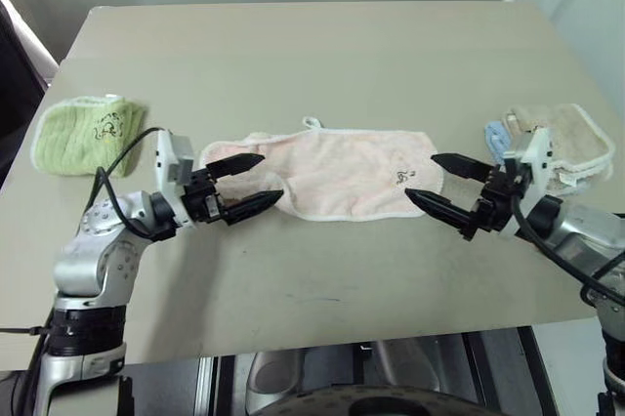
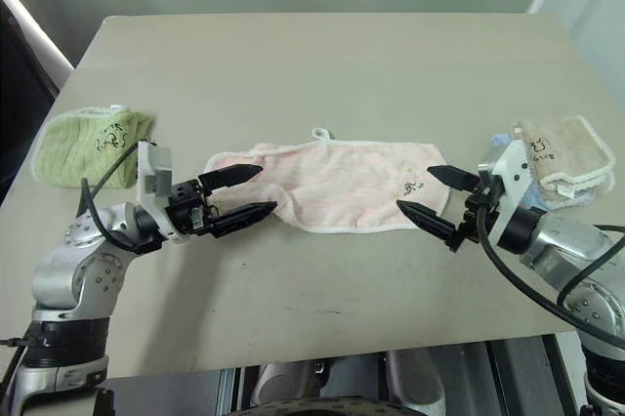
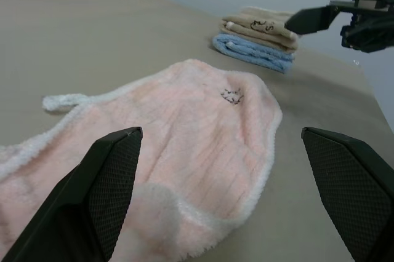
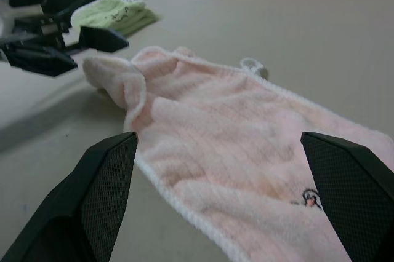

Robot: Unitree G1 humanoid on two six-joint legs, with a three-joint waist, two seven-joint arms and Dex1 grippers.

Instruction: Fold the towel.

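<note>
The pale pink towel (image 1: 337, 174) lies stretched out flat in the middle of the table, its white loop (image 1: 312, 123) at the far edge and a small black mark (image 1: 399, 178) near its right end. Its left end (image 4: 117, 77) is bunched up in a fold. My left gripper (image 1: 252, 184) is open at that left end, its fingers level and pointing right, with nothing between them. My right gripper (image 1: 437, 180) is open at the right end, pointing left, its fingertips over the towel's edge and holding nothing.
A folded green towel (image 1: 83, 133) lies at the table's left edge. A stack of cream towel (image 1: 562, 143) on blue towel (image 1: 496, 140) sits at the right edge, just behind my right arm. The tan table (image 1: 312, 55) stretches bare beyond the pink towel.
</note>
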